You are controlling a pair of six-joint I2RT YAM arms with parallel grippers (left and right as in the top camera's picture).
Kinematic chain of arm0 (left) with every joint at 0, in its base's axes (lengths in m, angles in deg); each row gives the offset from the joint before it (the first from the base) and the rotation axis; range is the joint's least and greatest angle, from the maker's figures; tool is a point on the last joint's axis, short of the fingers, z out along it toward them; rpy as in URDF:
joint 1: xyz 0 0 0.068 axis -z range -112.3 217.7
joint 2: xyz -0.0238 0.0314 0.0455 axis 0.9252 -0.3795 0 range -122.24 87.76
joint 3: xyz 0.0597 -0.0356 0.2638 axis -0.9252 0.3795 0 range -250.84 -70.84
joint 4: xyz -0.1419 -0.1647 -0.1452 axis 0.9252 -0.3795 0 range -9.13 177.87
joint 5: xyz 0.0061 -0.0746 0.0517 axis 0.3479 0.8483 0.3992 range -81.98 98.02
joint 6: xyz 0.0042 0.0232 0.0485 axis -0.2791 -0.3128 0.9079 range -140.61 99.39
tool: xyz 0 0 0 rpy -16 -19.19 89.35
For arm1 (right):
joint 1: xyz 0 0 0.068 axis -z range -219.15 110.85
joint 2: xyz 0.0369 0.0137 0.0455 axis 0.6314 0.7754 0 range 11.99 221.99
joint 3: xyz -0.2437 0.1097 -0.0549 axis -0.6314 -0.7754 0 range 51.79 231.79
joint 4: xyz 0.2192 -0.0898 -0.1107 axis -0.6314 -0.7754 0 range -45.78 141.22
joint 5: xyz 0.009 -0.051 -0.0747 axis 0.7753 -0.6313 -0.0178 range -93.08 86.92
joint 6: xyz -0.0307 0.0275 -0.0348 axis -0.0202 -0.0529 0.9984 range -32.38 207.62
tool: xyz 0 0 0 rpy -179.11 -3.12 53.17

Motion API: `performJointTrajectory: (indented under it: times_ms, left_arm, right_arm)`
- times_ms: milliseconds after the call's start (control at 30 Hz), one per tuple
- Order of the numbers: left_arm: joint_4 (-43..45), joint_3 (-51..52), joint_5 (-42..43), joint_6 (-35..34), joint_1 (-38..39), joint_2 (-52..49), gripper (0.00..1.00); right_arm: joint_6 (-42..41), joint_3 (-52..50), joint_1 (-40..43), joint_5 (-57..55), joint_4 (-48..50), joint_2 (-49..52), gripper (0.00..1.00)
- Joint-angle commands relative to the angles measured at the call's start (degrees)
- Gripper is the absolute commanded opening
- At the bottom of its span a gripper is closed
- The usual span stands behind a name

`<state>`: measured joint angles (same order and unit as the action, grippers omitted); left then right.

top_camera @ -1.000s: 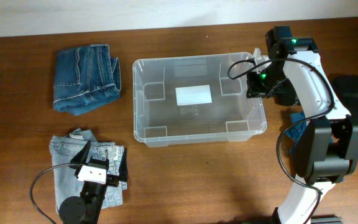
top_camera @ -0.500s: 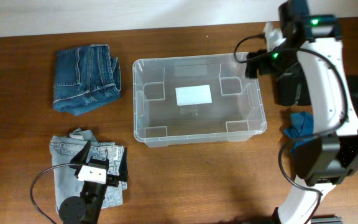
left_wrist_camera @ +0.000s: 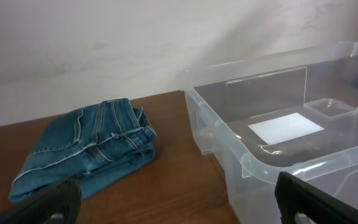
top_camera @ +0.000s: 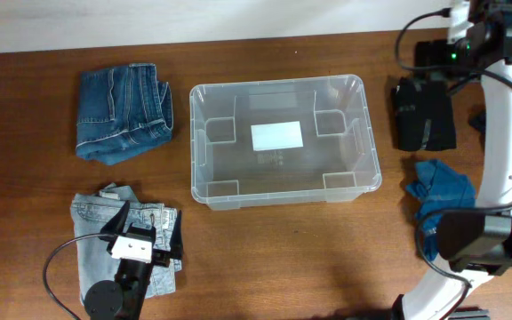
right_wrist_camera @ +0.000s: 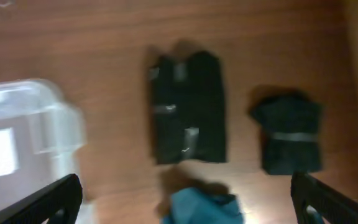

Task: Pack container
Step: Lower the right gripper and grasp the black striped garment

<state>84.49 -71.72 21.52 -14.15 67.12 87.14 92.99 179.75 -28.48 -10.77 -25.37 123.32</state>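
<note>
- Pale folded jeans (top_camera: 96,222) lie nearest, by our left gripper (left_wrist_camera: 179,208), which is spread and empty.
- Mid-table, the clear rectangular plastic container (top_camera: 196,142) holds nothing.
- Farthest, our right gripper (right_wrist_camera: 185,202), also spread, hovers above a black folded garment (top_camera: 423,114); the first pick seems due, so we descend and grasp.

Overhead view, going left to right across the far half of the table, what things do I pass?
folded blue jeans → clear container → black folded garment
</note>
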Motion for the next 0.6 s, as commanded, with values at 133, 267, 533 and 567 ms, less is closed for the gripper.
performJointTrajectory:
  times_ms: [133, 267, 533, 567]
  left_arm:
    - [-0.04, 0.37, 0.28, 0.94, -0.35, 0.33, 0.99]
    - [-0.04, 0.37, 0.26, 0.94, -0.35, 0.33, 0.99]
    - [-0.04, 0.37, 0.28, 0.94, -0.35, 0.33, 0.99]
    - [-0.04, 0.37, 0.26, 0.94, -0.35, 0.33, 0.99]
  right_arm:
    - [4.94, -1.11, 2.58, -5.22, 2.67, 7.41, 0.99]
    - [6.05, -1.11, 2.49, -5.01, 1.84, 13.0, 0.99]
    - [7.98, -1.11, 2.49, -5.05, 1.42, 21.4, 0.99]
    - [8.61, -1.11, 2.54, -5.03, 1.36, 22.23, 0.99]
